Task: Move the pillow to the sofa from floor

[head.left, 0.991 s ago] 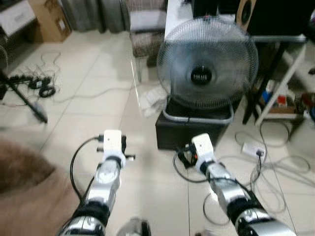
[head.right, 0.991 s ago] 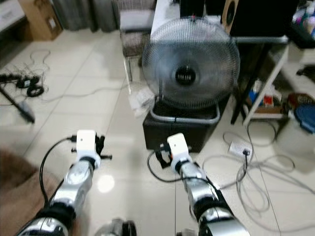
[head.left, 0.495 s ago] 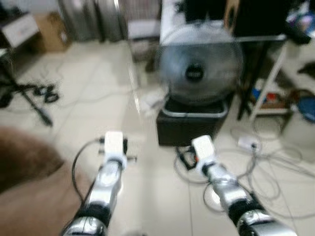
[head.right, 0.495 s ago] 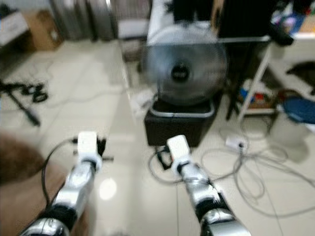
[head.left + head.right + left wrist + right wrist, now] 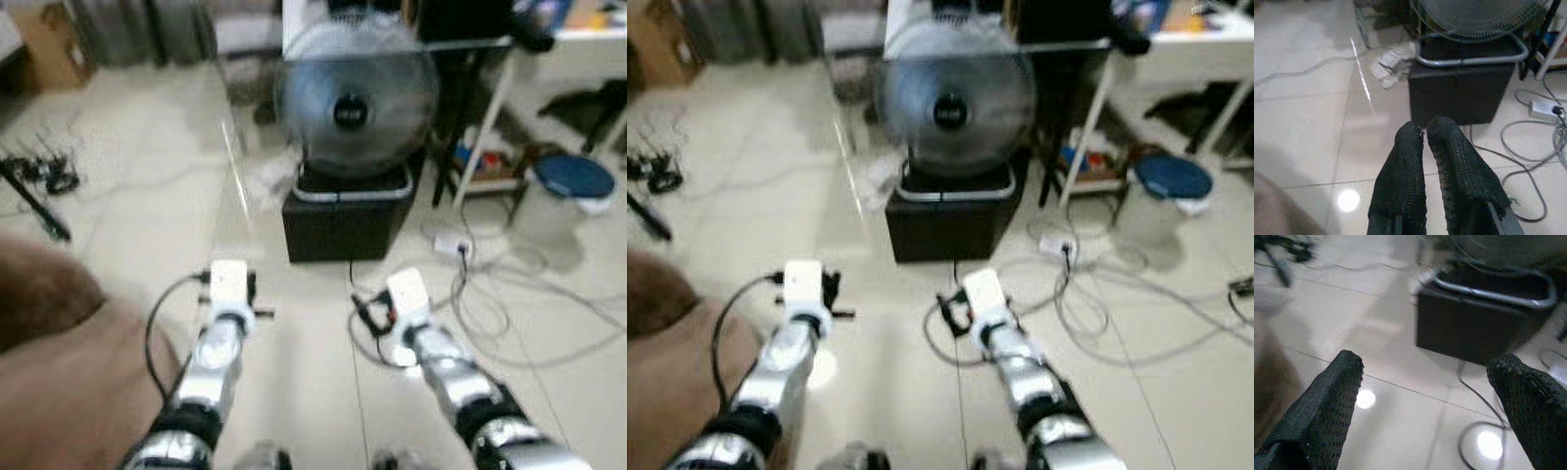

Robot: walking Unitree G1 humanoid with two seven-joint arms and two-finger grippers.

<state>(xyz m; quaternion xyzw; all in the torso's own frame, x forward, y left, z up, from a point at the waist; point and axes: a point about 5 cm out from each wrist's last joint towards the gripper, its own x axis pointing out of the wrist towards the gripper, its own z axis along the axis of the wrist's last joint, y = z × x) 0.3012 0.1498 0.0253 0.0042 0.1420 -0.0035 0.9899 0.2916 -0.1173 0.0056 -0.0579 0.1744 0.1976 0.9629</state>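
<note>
Both silver arms reach forward over the pale tiled floor (image 5: 127, 196). The left tool (image 5: 1425, 134) has its two black fingers pressed together and holds nothing; the right tool (image 5: 1425, 377) has its fingers wide apart, also with nothing between them. Ahead stands a round grey mesh fan (image 5: 355, 103) on a black box (image 5: 348, 220), with loose grey cables (image 5: 509, 304) at the robot's right. The head views show a brown soft mass (image 5: 59, 362) at the lower left; whether it is the pillow cannot be told.

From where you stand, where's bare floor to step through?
Free: the tiles left of the black box, out toward the tripod leg. Crowded: right of the box, cables, a power strip and a blue-lidded bin.
</note>
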